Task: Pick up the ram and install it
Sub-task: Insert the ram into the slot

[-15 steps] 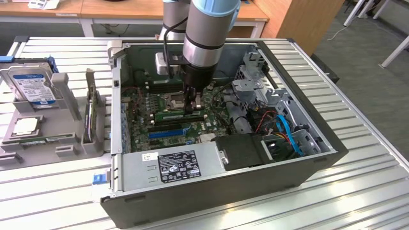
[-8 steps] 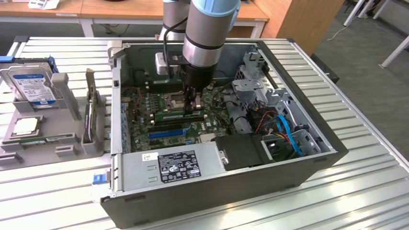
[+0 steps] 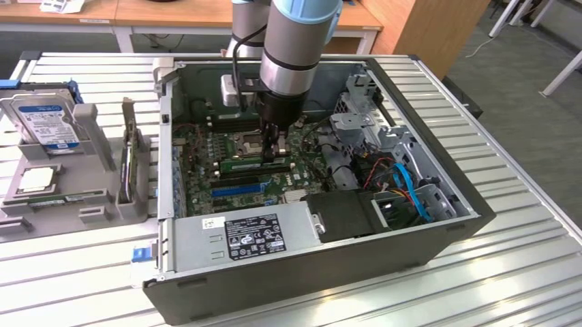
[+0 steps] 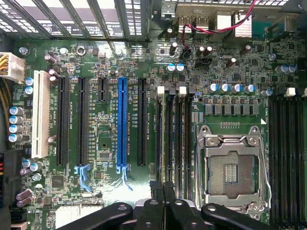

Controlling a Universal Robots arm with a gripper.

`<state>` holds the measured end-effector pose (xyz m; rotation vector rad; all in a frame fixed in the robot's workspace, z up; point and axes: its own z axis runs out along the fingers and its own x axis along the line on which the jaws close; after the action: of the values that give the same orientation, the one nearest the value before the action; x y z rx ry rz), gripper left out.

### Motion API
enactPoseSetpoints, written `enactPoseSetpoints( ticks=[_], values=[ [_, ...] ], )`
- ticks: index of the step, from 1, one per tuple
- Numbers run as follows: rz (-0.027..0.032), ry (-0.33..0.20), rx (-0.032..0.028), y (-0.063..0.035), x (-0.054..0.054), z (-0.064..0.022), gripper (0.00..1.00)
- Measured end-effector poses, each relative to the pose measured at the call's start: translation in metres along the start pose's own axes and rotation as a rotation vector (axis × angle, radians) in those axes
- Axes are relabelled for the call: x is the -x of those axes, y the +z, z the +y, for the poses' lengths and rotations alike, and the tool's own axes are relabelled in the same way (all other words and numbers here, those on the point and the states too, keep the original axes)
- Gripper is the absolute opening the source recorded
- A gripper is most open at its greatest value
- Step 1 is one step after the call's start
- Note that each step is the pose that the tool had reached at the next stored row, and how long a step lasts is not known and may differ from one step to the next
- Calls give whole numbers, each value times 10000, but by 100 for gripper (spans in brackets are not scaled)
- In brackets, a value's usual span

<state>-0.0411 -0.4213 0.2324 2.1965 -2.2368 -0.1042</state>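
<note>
Thin green ram stick (image 3: 245, 164) stands at the black memory slots (image 4: 178, 143) inside the open grey case (image 3: 318, 283).
Black gripper's (image 3: 275, 154) jaws clamp its top edge; silver processor socket (image 4: 232, 170) close beside.

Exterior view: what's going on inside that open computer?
A single robot arm reaches down into the open computer case. Its claw is closed on the ram, a thin green stick standing on edge at the memory slots, next to the empty processor socket. Whether the stick is fully seated cannot be told. Outside the case, on the exterior view's left, a grey holder carries a hard drive.
</note>
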Motion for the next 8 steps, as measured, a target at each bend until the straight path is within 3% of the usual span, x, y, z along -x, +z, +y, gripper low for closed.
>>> enactPoseSetpoints(
  ticks=[8],
  values=[
    [2,-12,1,8,0,0,12]
  ],
)
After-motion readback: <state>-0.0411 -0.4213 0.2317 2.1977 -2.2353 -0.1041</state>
